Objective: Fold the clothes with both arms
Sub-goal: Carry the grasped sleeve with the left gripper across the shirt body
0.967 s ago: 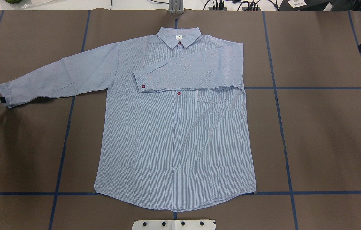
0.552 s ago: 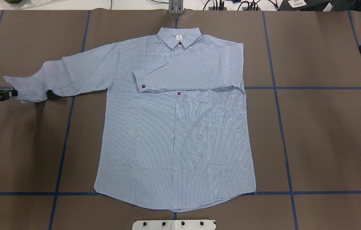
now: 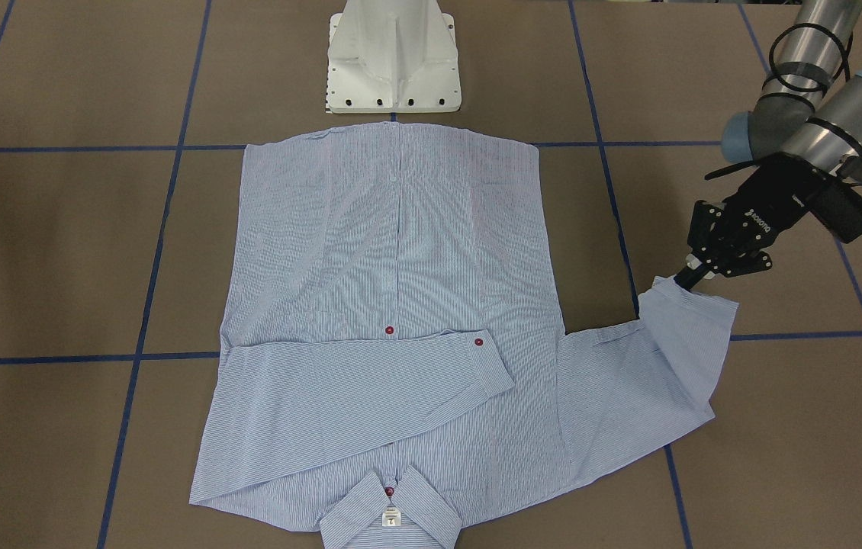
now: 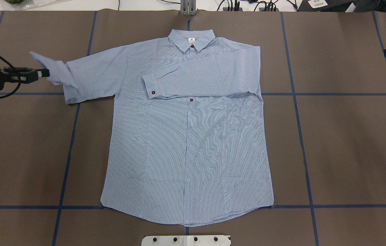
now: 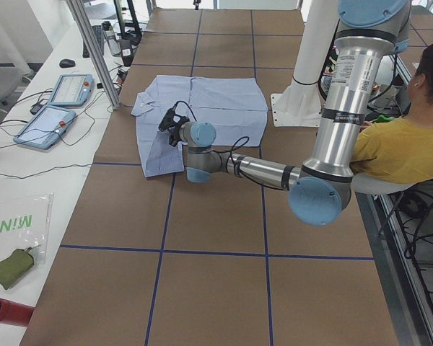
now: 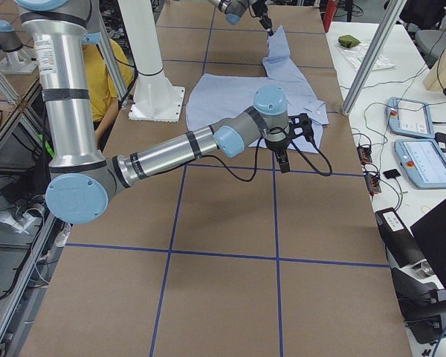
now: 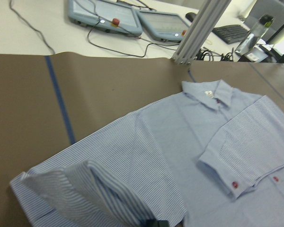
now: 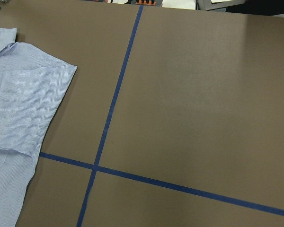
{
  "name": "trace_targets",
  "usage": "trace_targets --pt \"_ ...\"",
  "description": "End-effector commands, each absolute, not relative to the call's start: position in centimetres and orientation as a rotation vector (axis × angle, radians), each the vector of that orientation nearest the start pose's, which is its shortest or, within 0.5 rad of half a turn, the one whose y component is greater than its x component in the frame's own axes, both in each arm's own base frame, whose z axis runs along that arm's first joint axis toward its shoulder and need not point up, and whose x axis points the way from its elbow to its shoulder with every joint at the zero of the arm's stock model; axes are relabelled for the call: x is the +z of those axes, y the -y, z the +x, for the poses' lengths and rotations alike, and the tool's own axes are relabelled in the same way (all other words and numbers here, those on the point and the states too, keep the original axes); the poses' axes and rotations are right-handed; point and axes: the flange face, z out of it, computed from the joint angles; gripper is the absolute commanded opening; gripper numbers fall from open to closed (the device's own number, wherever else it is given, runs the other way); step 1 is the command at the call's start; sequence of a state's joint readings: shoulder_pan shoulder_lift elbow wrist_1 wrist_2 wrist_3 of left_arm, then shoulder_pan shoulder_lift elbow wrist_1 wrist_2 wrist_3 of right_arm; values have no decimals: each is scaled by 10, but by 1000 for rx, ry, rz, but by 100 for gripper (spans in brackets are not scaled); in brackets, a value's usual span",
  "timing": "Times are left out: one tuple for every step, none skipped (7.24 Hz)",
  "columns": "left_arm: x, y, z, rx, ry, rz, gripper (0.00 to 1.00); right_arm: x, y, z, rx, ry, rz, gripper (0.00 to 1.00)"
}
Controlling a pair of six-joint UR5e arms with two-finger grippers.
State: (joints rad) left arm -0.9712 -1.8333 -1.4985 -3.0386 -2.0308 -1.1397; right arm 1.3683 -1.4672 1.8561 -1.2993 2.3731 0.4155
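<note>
The shirt lay flat on the table, its hem toward the base. Two pendants sat past its collar. One sleeve was folded across its chest. Beside the shirt, the left gripper pinched the other sleeve's cuff, which was raised and doubled back. The right gripper hung off the shirt's opposite side; it was fully open.

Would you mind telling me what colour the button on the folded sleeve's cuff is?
Dark red; the cuff button shows best in the overhead exterior view.
</note>
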Motion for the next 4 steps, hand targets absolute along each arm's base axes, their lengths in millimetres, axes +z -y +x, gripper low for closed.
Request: trace_targets --pt "267 532 347 -99 -1690 596 0 430 530 -46 -65 924 357 100" --pt "233 525 396 -141 -1687 591 0 430 530 -46 -65 924 357 100" --pt "197 517 432 -191 -1685 607 0 430 530 -46 -61 924 355 100" --pt "176 512 457 -210 -1659 587 0 428 529 -46 -60 926 358 100"
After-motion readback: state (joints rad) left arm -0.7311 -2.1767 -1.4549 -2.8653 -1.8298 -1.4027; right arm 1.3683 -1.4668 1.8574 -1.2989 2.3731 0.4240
